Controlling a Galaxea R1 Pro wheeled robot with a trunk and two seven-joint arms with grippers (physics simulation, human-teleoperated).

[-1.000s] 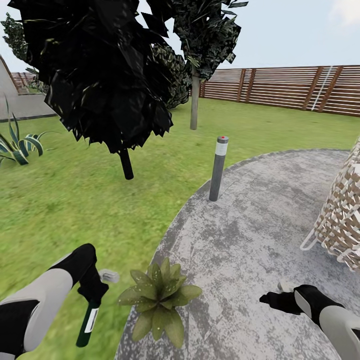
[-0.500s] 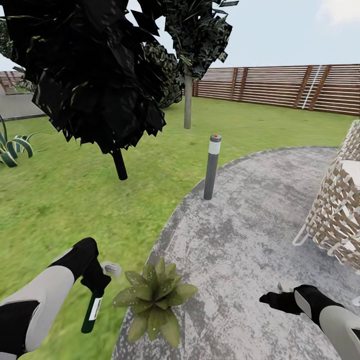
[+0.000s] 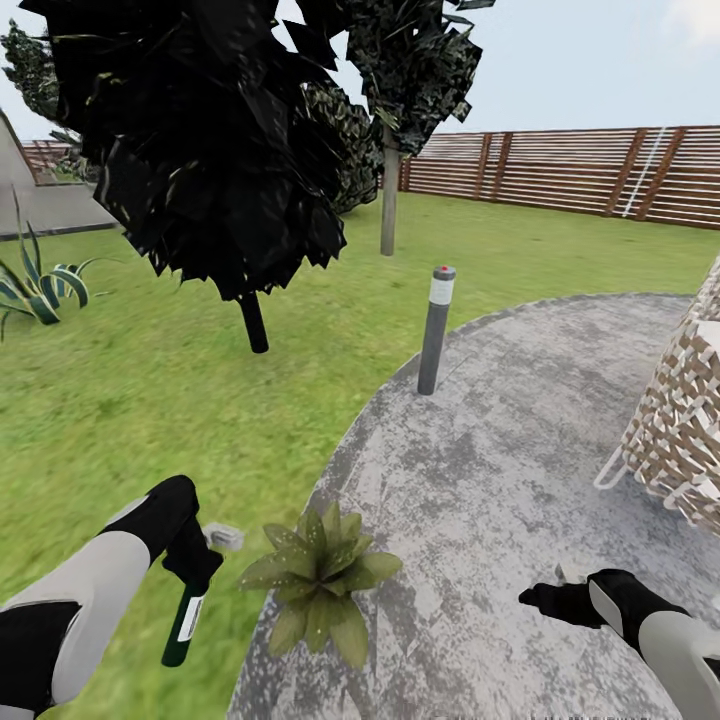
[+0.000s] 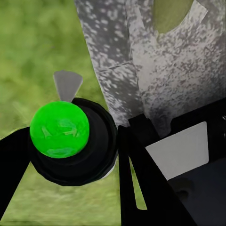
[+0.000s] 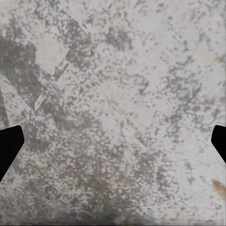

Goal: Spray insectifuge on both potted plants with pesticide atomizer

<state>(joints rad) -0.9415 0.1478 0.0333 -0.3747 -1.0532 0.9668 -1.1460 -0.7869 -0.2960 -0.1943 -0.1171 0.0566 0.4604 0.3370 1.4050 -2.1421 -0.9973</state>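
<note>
Green atomizer (image 3: 183,625) gripped by left gripper (image 3: 190,578) beside potted plant (image 3: 318,580); right gripper (image 5: 113,141) spread wide over patio (image 5: 122,94).

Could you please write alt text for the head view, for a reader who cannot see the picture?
The robot's left gripper holds a dark-green pesticide atomizer hanging downward, beside a small potted plant at the edge of a round grey patio. The right gripper is over the patio; behind stand a bollard lamp, dark-leaved trees and a wooden fence.

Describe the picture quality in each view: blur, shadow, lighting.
Head view: even daylight, soft blur on the green lawn; the round grey stone patio is sharp, with hardly any cast shadows. Left wrist view: grass smeared, the dark-green bottle's top glows bright green. Right wrist view: grainy, pixelated stone.
</note>
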